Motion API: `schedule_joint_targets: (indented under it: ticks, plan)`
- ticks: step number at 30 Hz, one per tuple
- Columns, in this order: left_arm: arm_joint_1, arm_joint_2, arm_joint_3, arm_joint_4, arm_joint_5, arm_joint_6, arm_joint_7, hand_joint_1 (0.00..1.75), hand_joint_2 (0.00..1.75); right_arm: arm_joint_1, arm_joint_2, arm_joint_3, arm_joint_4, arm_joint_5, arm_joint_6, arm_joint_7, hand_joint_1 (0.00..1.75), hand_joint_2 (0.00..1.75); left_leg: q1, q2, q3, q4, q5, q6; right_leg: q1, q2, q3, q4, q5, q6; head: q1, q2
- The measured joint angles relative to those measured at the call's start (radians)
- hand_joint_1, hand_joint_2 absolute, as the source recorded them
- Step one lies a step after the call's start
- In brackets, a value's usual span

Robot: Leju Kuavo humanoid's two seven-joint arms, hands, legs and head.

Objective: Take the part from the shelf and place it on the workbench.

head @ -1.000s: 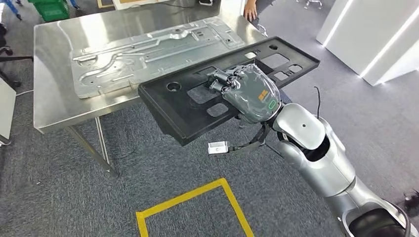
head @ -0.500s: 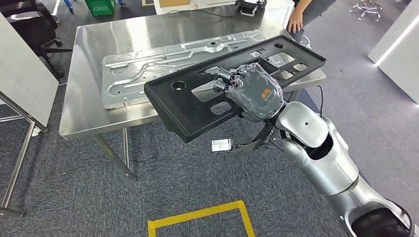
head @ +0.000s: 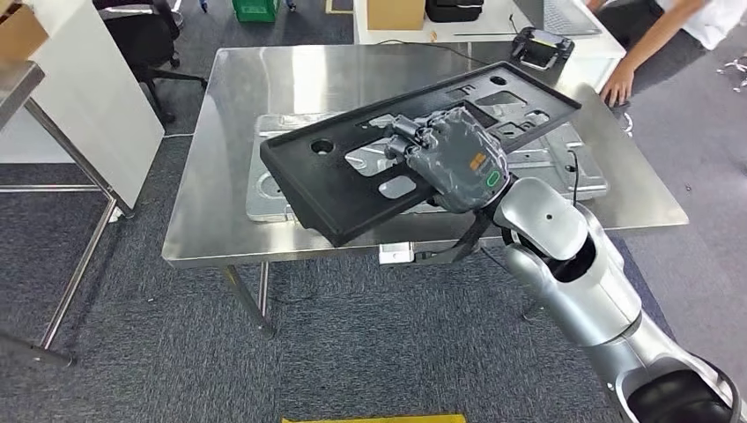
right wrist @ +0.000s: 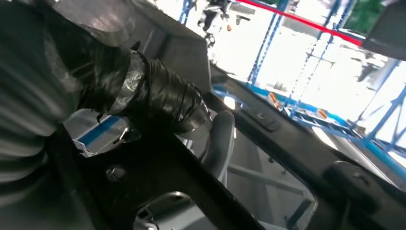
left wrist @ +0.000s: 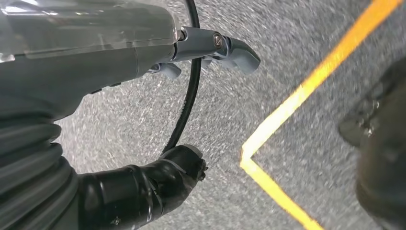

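Carpet (head: pixel 352 352) lies grey below me, and my left robot hand (left wrist: pixel 210 48) hangs over it beside a yellow floor line (left wrist: pixel 306 86), fingers apart and holding nothing. Further out, my right robot hand (head: pixel 454 159) grips the black panel (head: pixel 343 189) through one of its openings, holding it tilted above the steel bench (head: pixel 229 115). Under the panel a silver metal sheet (head: pixel 564 167) lies flat on the bench. At the far right edge a person's hand (head: pixel 617 88) is just beyond the bench

We see a workshop floor: a stainless-steel workbench (head: pixel 264 97), grey carpet (head: pixel 132 335), yellow floor tape (left wrist: pixel 306 86), blue racking (right wrist: pixel 287 48).
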Motion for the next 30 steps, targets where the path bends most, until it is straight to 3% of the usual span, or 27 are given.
schedule_joint_targets:
  ticks: [1,2,3,4,6,7,8,9,11,12,15,16,17,18,20,21,23,27,30]
  plan:
    - [0.0,0.0,0.004,0.004,0.0,0.0,-0.002,0.0,1.75,0.001,-0.002,-0.002,0.001,0.0,0.005,0.007,1.75,1.75,0.0,-0.011,0.019,-0.001,-0.014,-0.001,-0.001,0.001,-0.027,-0.001,-0.05,0.002,0.0,0.0]
    - [0.001,-0.001,0.007,0.007,0.001,0.001,-0.006,0.0,1.75,0.002,-0.004,-0.004,0.003,-0.001,0.011,0.016,1.75,1.75,0.0,-0.02,0.041,0.0,-0.03,-0.004,-0.002,0.001,-0.046,-0.023,-0.082,0.004,0.0,0.0]
    - [0.002,-0.002,0.01,0.011,0.001,0.002,-0.011,0.0,1.75,0.003,-0.007,-0.007,0.005,0.001,0.018,0.027,1.75,1.75,0.0,-0.027,0.064,0.0,-0.046,-0.007,-0.004,0.001,-0.058,-0.061,-0.078,0.005,0.0,0.0]
    - [0.005,-0.003,0.012,0.016,0.003,0.003,-0.018,0.0,1.75,0.005,-0.011,-0.011,0.009,0.005,0.024,0.039,1.75,1.75,0.0,-0.033,0.081,0.001,-0.063,-0.011,-0.005,0.002,-0.063,-0.114,-0.023,0.004,0.0,0.0]
    - [0.006,-0.005,0.018,0.027,0.009,0.005,-0.03,0.0,1.75,0.012,-0.021,-0.024,0.02,0.012,0.037,0.064,1.75,1.75,-0.002,-0.041,0.112,0.013,-0.101,-0.022,-0.002,0.005,-0.071,-0.214,0.151,-0.002,0.0,0.0]
    - [0.007,-0.006,0.022,0.032,0.013,0.005,-0.035,0.0,1.75,0.015,-0.028,-0.034,0.027,0.013,0.043,0.073,1.75,1.75,-0.002,-0.045,0.121,0.018,-0.118,-0.029,0.001,0.005,-0.071,-0.239,0.219,-0.01,0.0,0.0]
    - [0.005,-0.007,0.026,0.036,0.015,0.005,-0.041,0.0,1.75,0.016,-0.034,-0.045,0.033,0.012,0.048,0.079,1.75,1.75,-0.002,-0.046,0.129,0.028,-0.128,-0.036,0.003,0.005,-0.069,-0.245,0.248,-0.018,0.0,0.0]
    - [0.005,-0.008,0.03,0.038,0.016,0.005,-0.045,0.0,1.75,0.014,-0.04,-0.059,0.039,0.012,0.052,0.085,1.75,1.75,-0.003,-0.048,0.128,0.036,-0.131,-0.043,0.005,0.004,-0.062,-0.242,0.251,-0.027,0.0,0.0]
    - [0.001,-0.01,0.036,0.041,0.015,0.005,-0.051,0.0,1.75,0.009,-0.046,-0.087,0.058,0.012,0.055,0.09,1.75,1.75,-0.002,-0.032,0.107,0.088,-0.121,-0.053,0.002,0.002,-0.049,-0.252,0.244,-0.042,0.0,0.0]
    - [-0.001,-0.012,0.037,0.043,0.015,0.005,-0.053,0.0,1.75,0.007,-0.047,-0.098,0.071,0.012,0.056,0.091,1.75,1.75,-0.001,-0.018,0.081,0.132,-0.126,-0.058,0.001,0.002,-0.042,-0.258,0.241,-0.048,0.0,0.0]
    - [-0.006,-0.014,0.041,0.046,0.014,0.006,-0.054,0.0,1.75,0.006,-0.054,-0.113,0.112,0.017,0.06,0.092,1.75,1.75,0.005,0.012,-0.023,0.279,-0.21,-0.071,0.001,0.0,-0.024,-0.264,0.225,-0.059,-0.001,0.0]
    - [-0.005,-0.014,0.041,0.047,0.013,0.006,-0.055,0.0,1.75,0.006,-0.055,-0.115,0.125,0.019,0.062,0.093,1.75,1.75,0.006,0.014,-0.047,0.299,-0.228,-0.073,0.002,-0.001,-0.018,-0.264,0.219,-0.059,-0.001,0.0]
    - [-0.005,-0.014,0.042,0.049,0.013,0.006,-0.058,0.0,1.75,0.006,-0.055,-0.118,0.139,0.021,0.064,0.096,1.75,1.75,0.007,0.015,-0.059,0.293,-0.222,-0.073,0.002,-0.001,-0.012,-0.264,0.213,-0.059,-0.001,0.0]
    - [-0.004,-0.013,0.043,0.05,0.012,0.006,-0.061,0.0,1.75,0.006,-0.056,-0.121,0.154,0.023,0.066,0.099,1.75,1.75,0.008,0.016,-0.056,0.254,-0.189,-0.071,0.003,-0.001,-0.004,-0.264,0.207,-0.058,-0.001,0.0]
    - [-0.004,-0.011,0.046,0.052,0.01,0.006,-0.069,0.0,1.75,0.002,-0.057,-0.13,0.194,0.029,0.07,0.106,1.75,1.75,0.005,0.02,-0.019,0.126,-0.093,-0.061,0.004,-0.004,0.01,-0.264,0.198,-0.055,-0.001,0.0]
    - [-0.005,-0.01,0.048,0.053,0.007,0.006,-0.073,0.0,1.75,-0.004,-0.057,-0.134,0.221,0.033,0.07,0.108,1.75,1.75,0.003,0.022,-0.004,0.074,-0.072,-0.056,0.005,-0.004,0.014,-0.264,0.195,-0.052,-0.001,0.0]
    - [-0.006,-0.006,0.052,0.055,0.001,0.008,-0.083,0.0,1.75,-0.016,-0.058,-0.143,0.283,0.041,0.068,0.109,1.75,1.75,-0.002,0.024,0.006,0.034,-0.061,-0.047,0.006,-0.006,0.017,-0.263,0.19,-0.044,-0.001,0.0]
    - [-0.001,0.003,0.058,0.058,-0.009,0.01,-0.103,0.0,1.75,-0.029,-0.06,-0.157,0.392,0.047,0.056,0.105,1.75,1.75,-0.002,0.018,0.012,0.026,-0.033,-0.054,0.01,-0.011,0.02,-0.265,0.185,-0.049,-0.001,0.0]
    - [0.0,0.008,0.059,0.058,-0.01,0.01,-0.108,0.0,1.75,-0.034,-0.062,-0.16,0.441,0.048,0.054,0.103,1.75,1.75,-0.003,0.016,0.01,0.026,-0.033,-0.049,0.009,-0.013,0.022,-0.271,0.19,-0.04,-0.001,0.0]
